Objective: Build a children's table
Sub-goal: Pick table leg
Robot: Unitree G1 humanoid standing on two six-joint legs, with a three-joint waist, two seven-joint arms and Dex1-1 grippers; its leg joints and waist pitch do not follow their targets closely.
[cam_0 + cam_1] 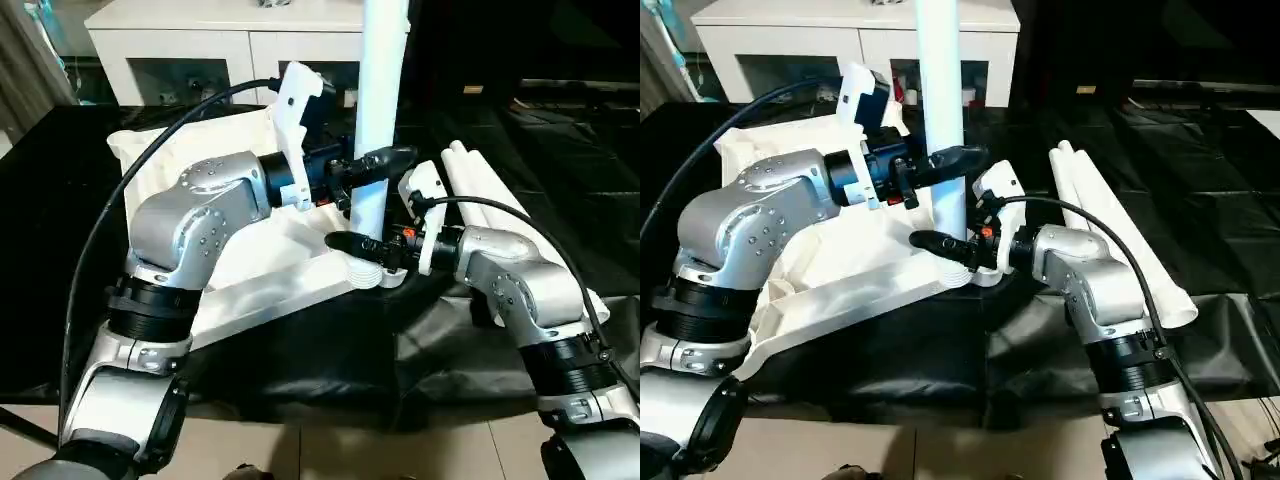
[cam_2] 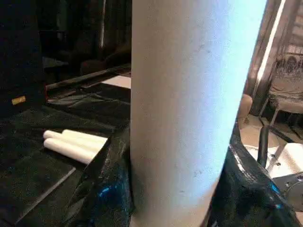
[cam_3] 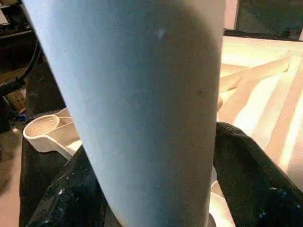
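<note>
Here, we saw the white tapered table leg [image 1: 381,100] standing upright on the near right corner socket [image 1: 366,271] of the upturned white tabletop [image 1: 262,275], which lay on black sheeting [image 1: 480,130] with its ribbed underside facing up. The leg rose between our two grippers, one stacked above the other.

Our left gripper [image 1: 375,166] reached in from the left at the higher level, its two black fingers [image 2: 106,189] lying one on each side of the tube and pressed to its surface, so we read it as pinching the leg at about half spread. Our right gripper [image 1: 945,246] came in from the right, lower down, just above the socket. Its black fingers [image 3: 246,175] also flanked the leg's base on both sides, set fairly wide apart; whether they truly squeezed the tube or merely bracketed it, we could not tell.

To the right of the tabletop, well apart from both grippers, more white legs [image 1: 505,215] lay side by side on the sheeting. Beyond the tabletop, at the far side, stood a white cabinet [image 1: 200,45] with glass doors.
</note>
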